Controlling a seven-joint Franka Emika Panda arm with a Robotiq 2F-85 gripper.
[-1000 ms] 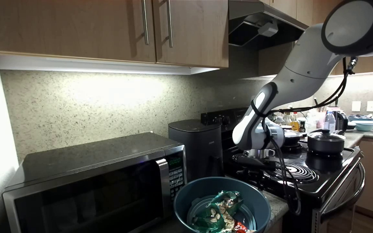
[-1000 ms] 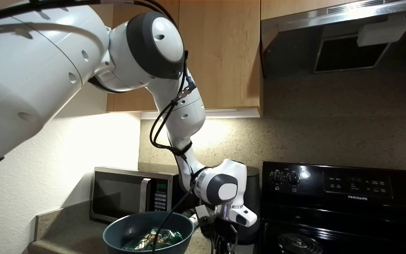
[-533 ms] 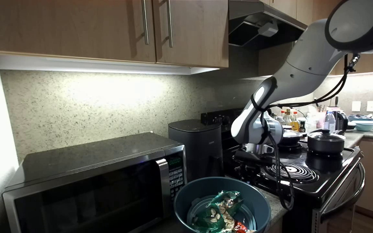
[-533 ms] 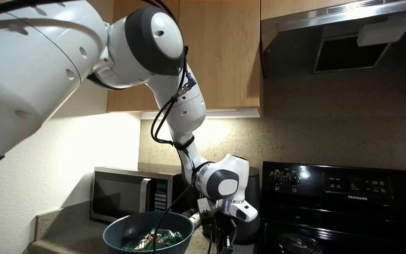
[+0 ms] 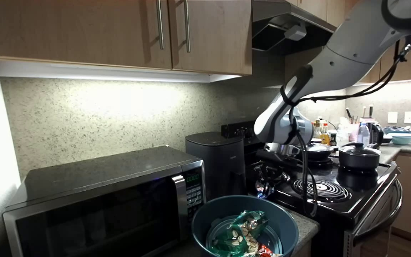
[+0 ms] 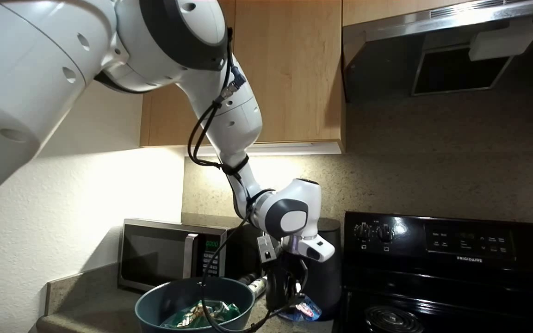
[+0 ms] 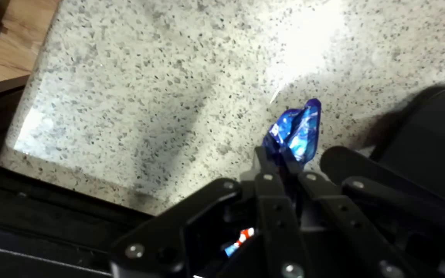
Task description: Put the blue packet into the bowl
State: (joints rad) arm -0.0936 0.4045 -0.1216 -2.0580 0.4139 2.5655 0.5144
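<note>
The blue packet [image 7: 301, 133] is shiny and crumpled. My gripper [image 7: 277, 157] is shut on it, and the packet sticks out past the fingertips in the wrist view. In both exterior views the packet hangs under the gripper, as a blue patch [image 5: 262, 192] and as a blue and red wrapper [image 6: 307, 309]. The bowl [image 5: 201, 214] is deep and dark teal; it also shows in an exterior view [image 6: 148, 303], where the gripper is to its right. In an exterior view [image 5: 271, 173] the gripper is beyond the bowl's far rim. The part of the packet between the fingers is hidden.
Green packets [image 5: 241, 232] and a red packet [image 5: 265, 250] lie in the bowl. A microwave [image 5: 112, 207] stands beside it. A tall dark appliance [image 5: 216, 164] stands close to the gripper. The black stove [image 6: 433, 268] adjoins the counter [image 7: 129, 96]. Loose cables [image 6: 206, 277] hang from the arm.
The arm and gripper have risen. The blue packet has come into view below the gripper, lifted with it. The bowl has not moved.
</note>
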